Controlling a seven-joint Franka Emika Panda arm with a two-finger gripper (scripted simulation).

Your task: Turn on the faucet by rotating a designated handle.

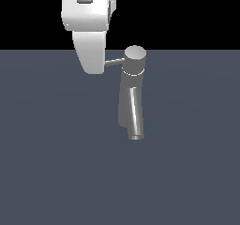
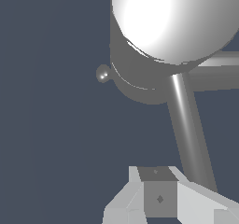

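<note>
The faucet (image 1: 131, 90) stands upright on the dark floor, a grey cylinder with a flat round cap (image 1: 135, 54) and a slanted spout (image 1: 135, 118) running down toward the viewer. The handle (image 1: 114, 62), a thin grey rod, sticks out from the cap toward the exterior view's left. My white gripper (image 1: 93, 68) hangs from above with its tip right at the rod's free end, seemingly touching it. In the wrist view the handle (image 2: 189, 129) runs from under the cap (image 2: 172, 17) to beside my gripper (image 2: 158, 190), whose fingers sit together with nothing between them.
The dark blue-grey floor (image 1: 56, 172) spreads all around the faucet. In the wrist view a thicker tube (image 2: 219, 71) leaves the body sideways and a small round knob (image 2: 102, 73) sits on the body's other side.
</note>
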